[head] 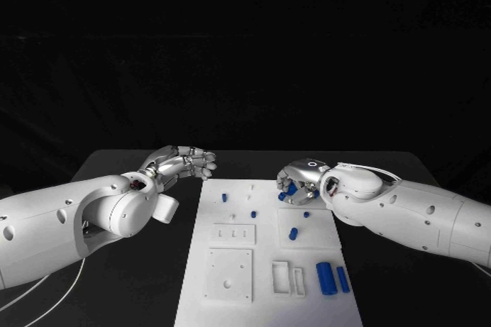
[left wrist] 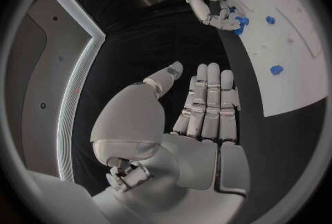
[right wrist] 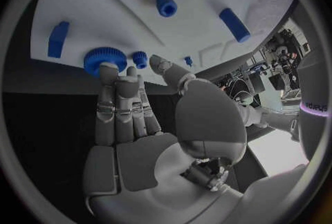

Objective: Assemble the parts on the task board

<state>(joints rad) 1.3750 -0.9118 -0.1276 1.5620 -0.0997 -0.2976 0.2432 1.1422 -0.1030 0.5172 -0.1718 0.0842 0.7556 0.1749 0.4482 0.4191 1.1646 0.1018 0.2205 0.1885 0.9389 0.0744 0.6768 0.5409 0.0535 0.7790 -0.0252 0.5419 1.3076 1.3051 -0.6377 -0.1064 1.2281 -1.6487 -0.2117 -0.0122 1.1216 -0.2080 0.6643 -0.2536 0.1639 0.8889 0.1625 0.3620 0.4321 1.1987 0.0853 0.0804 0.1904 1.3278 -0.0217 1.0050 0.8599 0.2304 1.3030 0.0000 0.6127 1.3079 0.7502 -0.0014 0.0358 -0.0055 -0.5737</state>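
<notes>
The white task board (head: 268,263) lies in the middle of the black table. My right hand (head: 302,176) hovers at its far right corner. Its fingertips (right wrist: 107,72) touch the rim of a large blue gear (right wrist: 105,60), which sits beside a small blue gear (right wrist: 140,59); the thumb stands apart and nothing lies in the palm. The gear (head: 289,191) shows under that hand. My left hand (head: 182,162) is off the board's far left corner, fingers straight and close together in the left wrist view, holding nothing (left wrist: 207,108).
Small blue pegs (head: 254,215) (head: 294,233) stand on the board's middle. Two blue cylinders (head: 326,277) lie near its front right, beside white frames (head: 287,279). A blue block (right wrist: 58,38) sits near the gear. Black table flanks both sides.
</notes>
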